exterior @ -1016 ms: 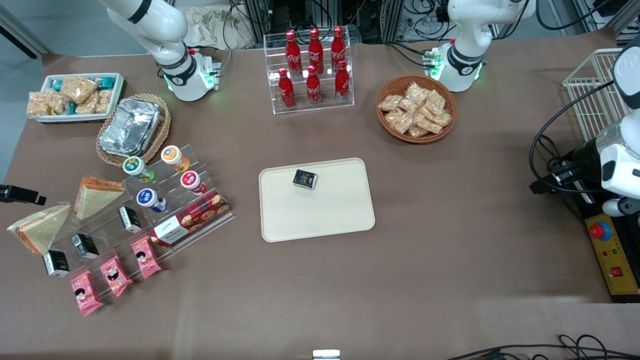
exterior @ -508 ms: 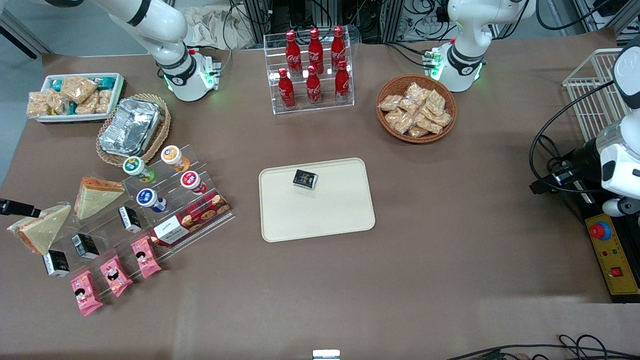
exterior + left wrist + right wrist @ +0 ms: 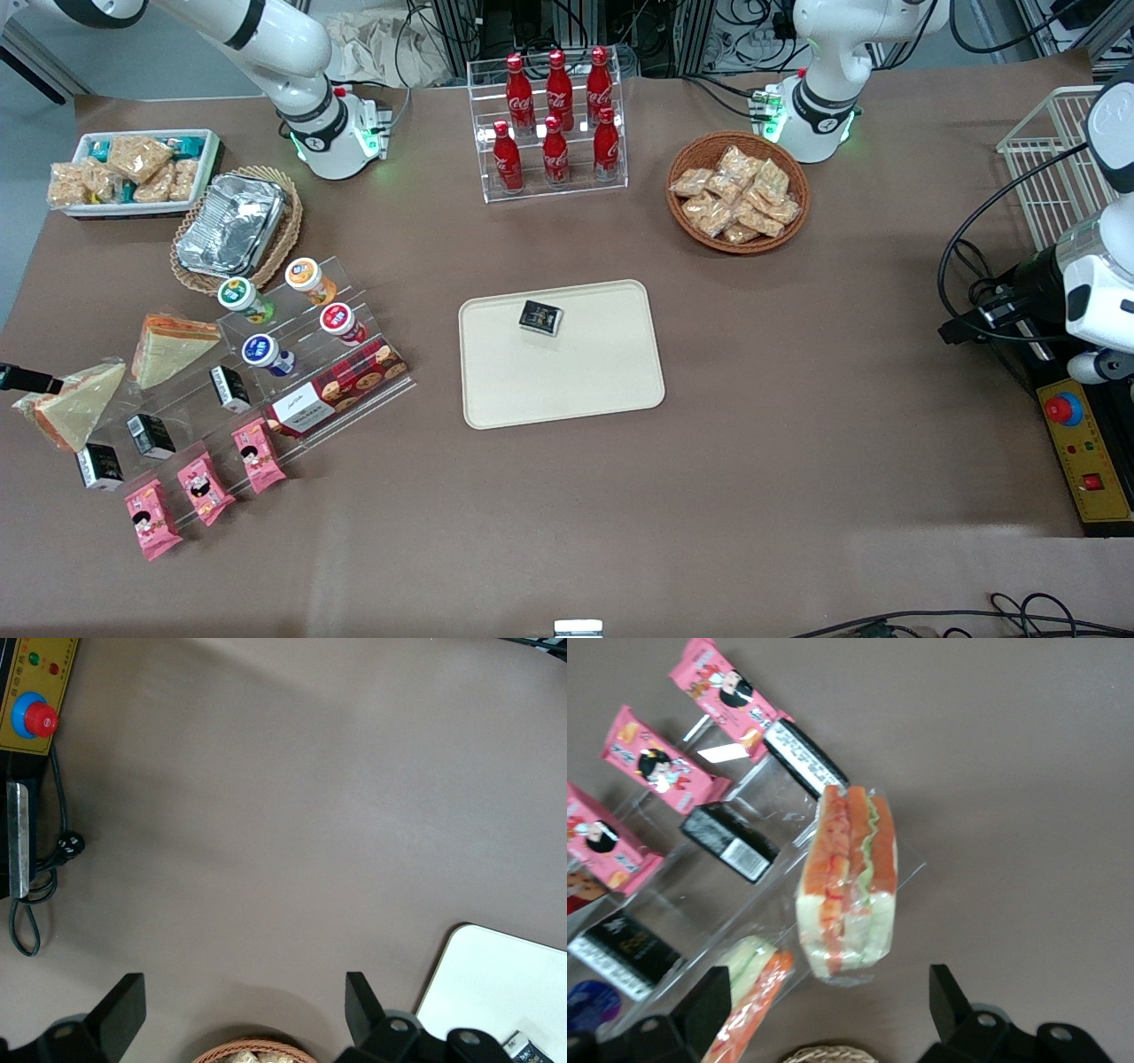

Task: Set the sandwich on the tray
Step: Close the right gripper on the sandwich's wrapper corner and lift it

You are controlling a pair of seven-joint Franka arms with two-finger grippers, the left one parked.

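Two wrapped sandwich wedges lie at the working arm's end of the table. One sandwich [image 3: 71, 408] [image 3: 849, 886] lies on the end of the clear stand. The other sandwich [image 3: 170, 347] [image 3: 749, 992] lies farther from the front camera, on the stand. My gripper [image 3: 831, 1014] is open and empty, hovering over the first sandwich, which lies just ahead of its fingertips, apart from them. In the front view only a dark tip of the gripper [image 3: 22, 380] shows at the picture's edge. The cream tray [image 3: 567, 381] [image 3: 496, 983] lies mid-table with a small black packet [image 3: 540, 317] on it.
A clear stepped stand [image 3: 292, 372] holds pink snack packets [image 3: 199, 487] [image 3: 651, 766], black boxes [image 3: 731, 843], small tubs and a cookie box. A wicker basket with a foil container [image 3: 232, 226], a white snack bin [image 3: 133, 170], cola bottles [image 3: 554, 115] and a snack basket [image 3: 737, 190] stand farther off.
The gripper's dark tip has moved nearer the front camera and toward the picture's edge, closer to the first sandwich. Nothing else has moved.
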